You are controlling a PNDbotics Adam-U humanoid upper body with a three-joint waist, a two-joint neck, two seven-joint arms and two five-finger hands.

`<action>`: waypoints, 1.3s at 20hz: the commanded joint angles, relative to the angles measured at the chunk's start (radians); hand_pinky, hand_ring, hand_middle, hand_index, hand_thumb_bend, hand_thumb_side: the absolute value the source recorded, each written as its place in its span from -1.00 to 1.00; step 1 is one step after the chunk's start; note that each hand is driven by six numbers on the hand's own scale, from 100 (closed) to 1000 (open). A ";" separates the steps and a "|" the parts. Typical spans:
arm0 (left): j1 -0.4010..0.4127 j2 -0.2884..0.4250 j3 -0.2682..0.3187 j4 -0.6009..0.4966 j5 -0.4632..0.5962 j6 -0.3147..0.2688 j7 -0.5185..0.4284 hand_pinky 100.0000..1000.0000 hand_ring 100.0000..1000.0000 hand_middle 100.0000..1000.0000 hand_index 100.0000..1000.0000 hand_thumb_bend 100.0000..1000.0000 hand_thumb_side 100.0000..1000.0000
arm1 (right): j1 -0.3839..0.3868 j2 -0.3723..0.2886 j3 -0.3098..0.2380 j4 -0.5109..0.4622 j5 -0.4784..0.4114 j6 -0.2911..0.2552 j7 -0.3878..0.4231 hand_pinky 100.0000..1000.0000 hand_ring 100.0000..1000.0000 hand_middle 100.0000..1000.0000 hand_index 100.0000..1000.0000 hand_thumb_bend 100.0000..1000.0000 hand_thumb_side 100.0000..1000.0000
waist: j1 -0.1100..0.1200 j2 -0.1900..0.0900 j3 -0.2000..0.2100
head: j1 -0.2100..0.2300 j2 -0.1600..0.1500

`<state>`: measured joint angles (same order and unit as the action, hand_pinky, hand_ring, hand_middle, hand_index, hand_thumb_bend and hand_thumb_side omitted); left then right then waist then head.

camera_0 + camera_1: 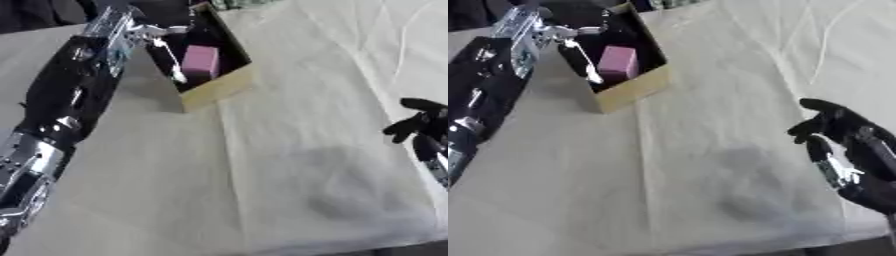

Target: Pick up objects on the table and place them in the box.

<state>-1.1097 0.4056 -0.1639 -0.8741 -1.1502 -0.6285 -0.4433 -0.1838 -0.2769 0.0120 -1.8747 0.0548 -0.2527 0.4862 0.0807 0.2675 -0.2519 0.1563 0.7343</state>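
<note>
Left robot hand reaches over the open tan cardboard box, its pale fingers extended and holding nothing. A pink rectangular block lies inside the box, just beside those fingers. Right robot hand hovers relaxed and empty above the cloth-covered desk, well apart from the box.

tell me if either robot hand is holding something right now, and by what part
Nothing is held. The left robot hand hangs open over the box, where the pink block lies; the right robot hand is empty.
</note>
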 commanded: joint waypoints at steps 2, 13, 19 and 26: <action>-0.017 0.029 0.001 -0.059 0.022 -0.011 -0.004 0.65 0.54 0.48 0.88 0.42 -0.26 | 0.002 -0.006 -0.009 -0.012 -0.007 -0.001 0.000 0.47 0.34 -0.06 0.83 -1.00 0.07 | -0.012 -0.031 0.010 | 0.001 0.006; 0.076 0.155 0.028 -0.306 0.200 -0.047 0.151 0.59 0.36 0.28 0.75 0.02 -0.37 | 0.033 -0.006 -0.023 -0.002 -0.001 -0.002 -0.011 0.48 0.34 -0.06 0.83 -1.00 0.07 | -0.036 -0.060 0.107 | -0.019 0.027; 0.210 0.194 0.030 -0.448 0.294 0.000 0.237 0.59 0.24 0.21 0.66 -0.33 -0.34 | 0.032 0.001 -0.032 -0.006 -0.001 -0.005 -0.021 0.48 0.34 -0.06 0.83 -1.00 0.05 | -0.057 -0.053 0.148 | -0.026 0.023; 0.383 0.169 0.036 -0.616 0.402 0.096 0.282 0.59 0.22 0.20 0.64 -0.42 -0.37 | 0.034 0.002 -0.039 -0.009 0.002 -0.005 -0.033 0.48 0.34 -0.06 0.83 -1.00 0.05 | -0.070 -0.052 0.182 | -0.030 0.025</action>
<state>-0.7161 0.5540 -0.1377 -1.4457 -0.7711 -0.5487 -0.1660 -0.1438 -0.2665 -0.0192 -1.8677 0.0554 -0.2570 0.4577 0.0131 0.2339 -0.0703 0.1221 0.7558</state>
